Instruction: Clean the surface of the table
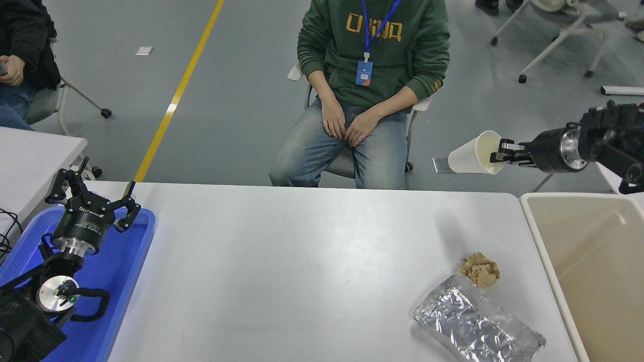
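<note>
The table surface (282,271) is a wide white tabletop filling the lower middle. On it at the lower right lie a crumpled brown paper ball (480,270) and a crumpled foil bag (475,327). My right gripper (498,153) is raised above the table's far right corner, shut on the rim of a white paper cup (473,154) that lies sideways in the air. My left gripper (93,196) is open and parked over the blue tray (126,281) at the lower left.
A beige bin (598,271) stands against the table's right edge. A person in a green hoodie (372,55) sits at the far side, hands in lap. A smaller white table (35,151) is at the left.
</note>
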